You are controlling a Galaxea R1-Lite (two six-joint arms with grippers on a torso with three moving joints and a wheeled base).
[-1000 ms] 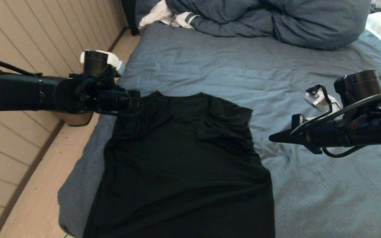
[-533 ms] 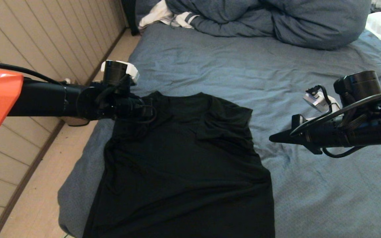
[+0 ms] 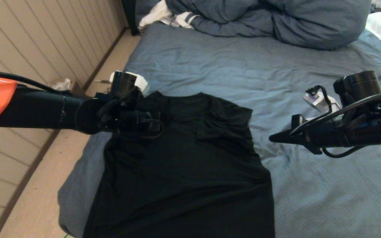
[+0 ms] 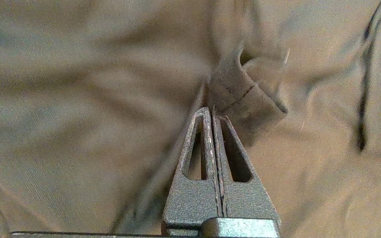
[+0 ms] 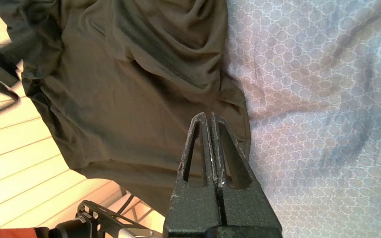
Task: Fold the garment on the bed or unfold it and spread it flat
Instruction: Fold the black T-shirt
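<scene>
Left gripper pinched on T-shirt sleeve hem, likely for folding inward; right gripper closed, empty, held above bed.

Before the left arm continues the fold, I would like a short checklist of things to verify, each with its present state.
1. Left gripper shut on a fold of the garment: ok, the cloth bunches at its tips.
2. Right gripper clear of the shirt: ok, shut, above the bed beside the shirt.
3. Shirt lies fully on the mattress: cannot tell, its hem leaves the head view.
4. Folded-in right sleeve lies flat: not ok, wrinkled.
5. Duvet away from the fold path: ok.
</scene>
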